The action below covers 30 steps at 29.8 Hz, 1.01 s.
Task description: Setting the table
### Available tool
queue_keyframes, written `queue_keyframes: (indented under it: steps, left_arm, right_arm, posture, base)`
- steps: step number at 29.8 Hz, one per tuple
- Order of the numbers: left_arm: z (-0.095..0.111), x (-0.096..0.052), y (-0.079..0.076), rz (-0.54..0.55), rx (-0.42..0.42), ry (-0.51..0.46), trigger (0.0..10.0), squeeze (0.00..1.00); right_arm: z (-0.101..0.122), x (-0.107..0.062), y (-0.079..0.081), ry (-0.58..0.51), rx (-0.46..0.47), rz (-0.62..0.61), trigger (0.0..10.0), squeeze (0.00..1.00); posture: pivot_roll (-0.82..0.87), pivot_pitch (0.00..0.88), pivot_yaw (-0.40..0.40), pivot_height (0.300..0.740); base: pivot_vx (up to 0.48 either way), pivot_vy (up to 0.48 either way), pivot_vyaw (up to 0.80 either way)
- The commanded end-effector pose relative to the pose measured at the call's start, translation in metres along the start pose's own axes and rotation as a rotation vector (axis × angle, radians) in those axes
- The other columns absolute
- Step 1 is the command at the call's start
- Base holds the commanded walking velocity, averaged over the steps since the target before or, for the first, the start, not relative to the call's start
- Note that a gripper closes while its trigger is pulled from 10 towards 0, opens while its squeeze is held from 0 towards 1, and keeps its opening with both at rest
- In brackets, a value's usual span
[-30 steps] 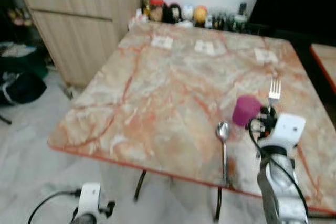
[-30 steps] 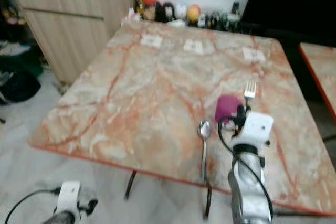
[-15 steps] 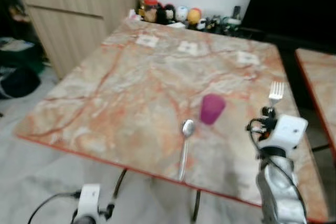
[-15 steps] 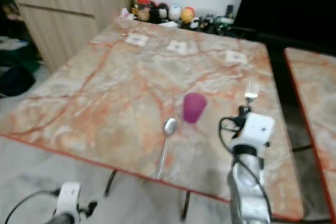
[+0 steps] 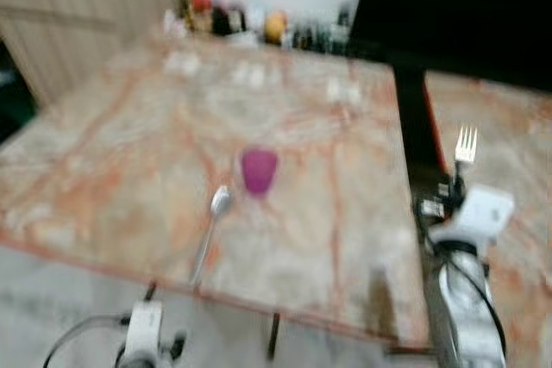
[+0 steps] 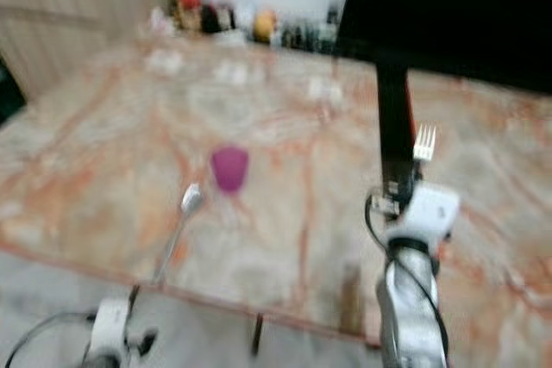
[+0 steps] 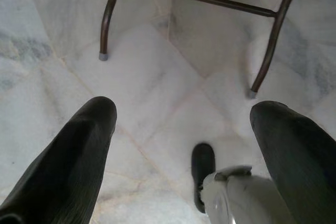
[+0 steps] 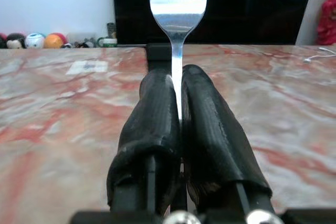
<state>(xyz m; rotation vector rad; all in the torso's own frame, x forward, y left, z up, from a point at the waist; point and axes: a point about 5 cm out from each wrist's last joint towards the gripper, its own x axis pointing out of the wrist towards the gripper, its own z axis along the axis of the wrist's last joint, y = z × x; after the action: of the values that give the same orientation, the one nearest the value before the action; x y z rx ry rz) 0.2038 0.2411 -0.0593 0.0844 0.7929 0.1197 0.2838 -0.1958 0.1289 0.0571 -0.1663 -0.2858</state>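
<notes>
my left gripper [image 7: 178,129] hangs low at my left side over pale veined marble floor tiles [image 7: 157,82], its two black fingers [image 7: 68,161] spread wide with nothing between them; thin dark metal table legs [image 7: 107,19] stand ahead of it. above, the marble table [image 5: 112,152] spreads out, glossy cream stone run through with orange veins, its near edge trimmed in red-orange. a steel spoon [image 5: 210,230] lies close to that near edge, bowl pointing away from me, and a small magenta cup [image 5: 258,170] stands just beyond the bowl, near it but apart. plenty of bare stone lies around both. small white squares [image 5: 250,75] sit toward the far side, and a row of round figurines and bottles [image 5: 259,28] lines the far edge, all blurred. right of the table's side edge runs a dark gap [image 5: 418,118], then a second marble top [image 5: 509,135]. my right gripper [image 8: 177,114] is raised over that gap, its ribbed black fingers pressed tight on the handle of a silver fork [image 8: 178,3], tines upright.
</notes>
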Motion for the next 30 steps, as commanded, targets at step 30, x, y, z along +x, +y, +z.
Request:
queue_keyframes:
  steps: [30]
  left_arm:
    - [-0.0012,0.0008,-0.0087,-0.02,0.006,0.012,10.0,0.0]
  right_arm:
    - [0.0045,0.0037,-0.015,-0.021,-0.031,-0.053,10.0,0.0]
  posture:
    - [0.08,0.028,-0.045,0.74]
  base:
    - [0.0,-0.454,-0.14]
